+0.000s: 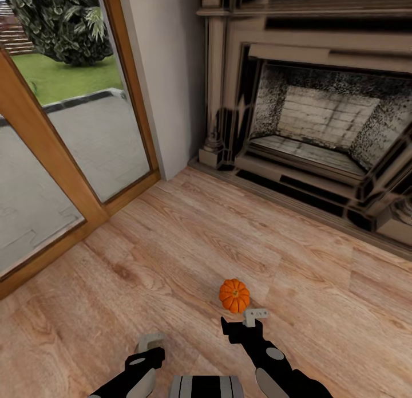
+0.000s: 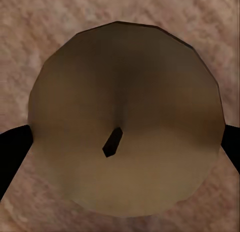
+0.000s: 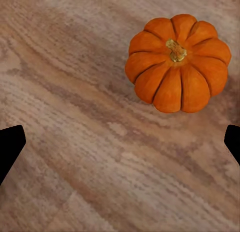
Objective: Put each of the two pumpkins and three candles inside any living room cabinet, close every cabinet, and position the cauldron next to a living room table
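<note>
One orange ribbed pumpkin (image 1: 234,295) sits on the wooden floor, also seen as the pumpkin (image 3: 177,62) from above with its stem up. My right gripper (image 1: 243,322) hovers open just short of it, and the right gripper (image 3: 120,147) has only bare floor between its fingers. My left gripper (image 1: 150,347) is shut on a grey-tan candle (image 1: 150,338). The candle (image 2: 125,117) shows its round top and dark wick, with the black fingertips (image 2: 12,147) pressed against its sides. The cabinet, table and cauldron are out of view.
An ornate carved fireplace (image 1: 320,123) stands ahead at the right, with its hearth step along the floor. A wood-framed glass door (image 1: 68,157) runs along the left, meeting a pale wall corner (image 1: 171,77). Open wooden floor (image 1: 189,237) lies between them.
</note>
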Motion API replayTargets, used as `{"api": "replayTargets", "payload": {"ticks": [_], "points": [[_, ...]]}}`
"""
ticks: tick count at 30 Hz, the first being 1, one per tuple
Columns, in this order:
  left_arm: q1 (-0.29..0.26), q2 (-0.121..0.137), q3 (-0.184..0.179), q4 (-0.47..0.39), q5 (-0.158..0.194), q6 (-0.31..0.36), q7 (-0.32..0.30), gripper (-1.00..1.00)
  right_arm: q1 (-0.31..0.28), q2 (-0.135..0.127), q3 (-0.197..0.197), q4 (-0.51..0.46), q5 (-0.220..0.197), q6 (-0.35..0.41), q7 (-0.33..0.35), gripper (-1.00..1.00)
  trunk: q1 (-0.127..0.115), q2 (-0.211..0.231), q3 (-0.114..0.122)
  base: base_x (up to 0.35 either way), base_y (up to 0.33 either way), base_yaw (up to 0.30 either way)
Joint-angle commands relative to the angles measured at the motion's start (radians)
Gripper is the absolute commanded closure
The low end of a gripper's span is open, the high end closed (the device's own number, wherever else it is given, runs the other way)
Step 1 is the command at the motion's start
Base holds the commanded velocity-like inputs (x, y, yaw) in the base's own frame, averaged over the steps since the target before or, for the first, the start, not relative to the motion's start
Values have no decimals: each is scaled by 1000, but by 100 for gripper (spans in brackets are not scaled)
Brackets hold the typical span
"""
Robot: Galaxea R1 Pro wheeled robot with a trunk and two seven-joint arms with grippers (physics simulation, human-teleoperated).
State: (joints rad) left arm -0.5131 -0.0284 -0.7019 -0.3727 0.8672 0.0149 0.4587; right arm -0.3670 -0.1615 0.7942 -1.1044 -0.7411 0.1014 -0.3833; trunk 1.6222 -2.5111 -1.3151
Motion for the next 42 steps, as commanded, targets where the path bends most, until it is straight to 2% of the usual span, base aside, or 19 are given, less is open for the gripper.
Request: {"api": "replayTargets", "payload": {"ticks": [1,10,13,15,18,20,21,22,24,27,31,42], "points": [[-1,1,-8,-2,6,1,8,100,-1,-1,3,-2,-4,3,-8,-100,0,0,-1,0,0,0],[-1,4,-6,-9,15,12,12,100,-1,2,3,-1,-12,3,-8,-100,-4,2,30,0,0,0],[-2,21,3,-15,20,32,17,100,-1,4,3,-1,-15,3,-8,-100,-5,2,42,0,0,0],[-3,45,28,-52,22,118,18,100,-1,5,3,0,-16,3,-8,-100,-6,3,50,0,0,0],[-3,83,109,-203,20,342,26,100,-1,5,3,1,-17,3,-8,-100,-7,3,61,0,0,0],[-3,116,172,-311,20,498,61,100,-1,6,3,7,-17,3,-8,-100,-8,4,69,0,0,0],[-2,138,228,-398,21,598,103,100,-1,6,3,15,-17,3,-8,-100,-9,4,73,0,0,0],[0,148,268,-459,22,650,132,100,-1,6,2,19,-17,3,-8,-100,-9,4,77,0,0,0],[5,160,350,-591,26,758,198,100,-1,6,1,26,-17,2,-8,-100,-10,5,84,0,0,0],[7,158,393,-679,24,890,262,100,-1,4,-1,28,-15,2,-8,-100,-11,5,96,0,0,0],[8,158,408,-732,24,935,281,100,-1,0,-1,20,-8,5,-9,-100,-13,6,111,0,0,0],[8,149,410,-779,32,942,284,100,-1,-1,-3,25,-8,49,-15,-100,-18,9,154,0,0,0]]}}
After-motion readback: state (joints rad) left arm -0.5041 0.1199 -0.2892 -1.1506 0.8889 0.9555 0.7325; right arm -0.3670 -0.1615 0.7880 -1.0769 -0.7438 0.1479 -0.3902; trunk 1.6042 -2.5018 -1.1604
